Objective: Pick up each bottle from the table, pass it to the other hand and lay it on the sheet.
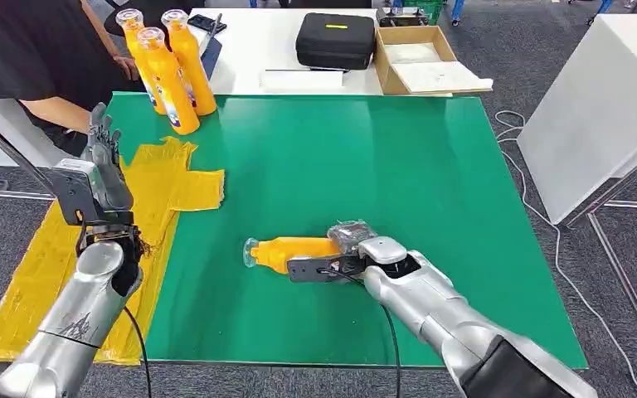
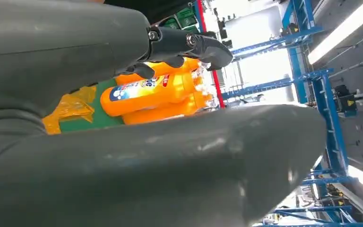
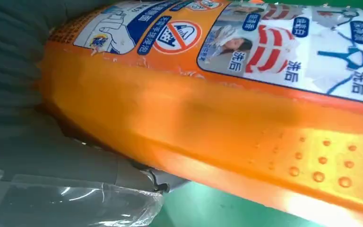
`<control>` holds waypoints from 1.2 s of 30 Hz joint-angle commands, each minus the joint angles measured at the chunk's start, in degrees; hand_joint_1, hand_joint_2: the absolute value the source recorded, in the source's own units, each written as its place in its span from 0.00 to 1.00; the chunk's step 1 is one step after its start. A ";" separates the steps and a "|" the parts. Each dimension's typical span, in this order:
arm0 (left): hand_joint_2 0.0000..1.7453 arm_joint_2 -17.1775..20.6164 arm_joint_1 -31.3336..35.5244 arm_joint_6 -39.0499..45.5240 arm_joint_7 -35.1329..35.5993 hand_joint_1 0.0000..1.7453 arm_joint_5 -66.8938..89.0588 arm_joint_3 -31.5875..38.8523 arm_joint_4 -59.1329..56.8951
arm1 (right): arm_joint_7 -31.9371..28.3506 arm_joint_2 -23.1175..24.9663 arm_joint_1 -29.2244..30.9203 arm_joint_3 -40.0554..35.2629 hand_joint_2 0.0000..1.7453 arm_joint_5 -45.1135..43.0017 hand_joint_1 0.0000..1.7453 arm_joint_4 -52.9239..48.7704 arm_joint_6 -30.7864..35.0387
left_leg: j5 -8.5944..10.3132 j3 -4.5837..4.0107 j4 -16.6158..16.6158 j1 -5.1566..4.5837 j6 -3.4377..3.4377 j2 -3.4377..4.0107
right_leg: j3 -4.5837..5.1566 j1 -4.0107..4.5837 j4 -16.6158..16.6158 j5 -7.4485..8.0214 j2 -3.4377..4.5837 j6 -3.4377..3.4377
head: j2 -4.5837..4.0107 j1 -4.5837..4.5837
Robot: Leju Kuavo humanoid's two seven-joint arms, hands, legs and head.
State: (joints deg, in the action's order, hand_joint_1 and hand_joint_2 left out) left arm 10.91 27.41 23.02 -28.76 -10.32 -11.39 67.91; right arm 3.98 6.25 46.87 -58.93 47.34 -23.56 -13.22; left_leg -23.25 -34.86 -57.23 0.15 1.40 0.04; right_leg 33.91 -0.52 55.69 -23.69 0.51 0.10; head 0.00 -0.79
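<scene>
Green table point(image 1: 398, 166) in a workshop, yellow sheet point(image 1: 166, 178) draped over its left edge, three bottles point(image 1: 170, 70) standing at the far left corner. Left hand point(image 1: 104, 162) raised over the sheet, fingers apart, holding nothing; right hand point(image 1: 357, 249) wraps the base end of a lying bottle point(image 1: 294, 251) near table centre. That bottle's long axis runs left-right, cap pointing left toward the sheet; best to firm the grip, lift level, and present the cap end leftward for the handover.

Four orange bottles point(image 1: 294, 251), one yellow sheet point(image 1: 162, 178), one black case point(image 1: 335, 40), one cardboard box point(image 1: 415, 58).
</scene>
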 commanded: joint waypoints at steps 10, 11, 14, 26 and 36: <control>0.00 0.70 -9.63 -8.94 4.95 0.00 -16.72 0.31 -2.08 | 5.03 -10.60 2.96 11.89 1.00 -6.64 1.00 -25.05 4.72 | -0.08 -0.06 -0.08 -0.06 -0.08 0.06 | 0.07 -0.07 0.11 -0.07 0.01 0.01 | 0.00 0.00; 0.00 0.35 -10.43 -9.04 5.15 0.00 -17.05 0.37 -1.68 | 5.48 -11.23 2.12 13.54 1.00 -7.07 1.00 -28.01 5.01 | -0.05 -0.07 -0.04 -0.07 -0.07 -0.01 | 0.07 -0.07 0.07 -0.06 -0.05 0.00 | 0.00 0.00; 0.00 -0.56 -12.39 -10.91 7.23 0.00 -18.75 -0.58 -0.91 | 6.63 -11.53 0.41 16.22 1.00 -7.35 1.00 -33.55 5.17 | -0.02 -0.13 -0.01 -0.05 -0.05 -0.04 | 0.12 -0.06 0.02 -0.04 -0.08 0.00 | 0.00 0.00; 1.00 -3.07 -15.11 -17.23 11.04 0.00 -28.71 -8.52 4.59 | 8.14 -7.95 -2.61 18.95 1.00 -8.90 1.00 -37.45 7.95 | -0.06 -0.12 -0.03 -0.02 -0.06 -0.06 | 0.09 -0.02 0.01 -0.06 -0.09 0.00 | 0.00 -0.02; 1.00 -6.72 -11.96 -15.26 11.54 0.00 -31.06 -9.80 11.95 | 9.00 1.63 -3.66 13.87 1.00 -8.26 1.00 -30.50 8.62 | -0.07 -0.17 -0.05 0.00 -0.08 0.03 | 0.16 0.00 0.06 -0.04 -0.02 0.03 | 0.00 -0.02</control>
State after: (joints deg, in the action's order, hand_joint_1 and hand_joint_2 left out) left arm 6.91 11.30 5.42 -17.49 -41.40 -19.26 76.42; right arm 12.66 0.24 41.07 -40.09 39.12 -61.22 -3.65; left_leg -23.27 -35.08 -57.24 0.15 1.42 0.06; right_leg 34.13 -0.53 55.68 -23.69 0.51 0.10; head 0.00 -0.81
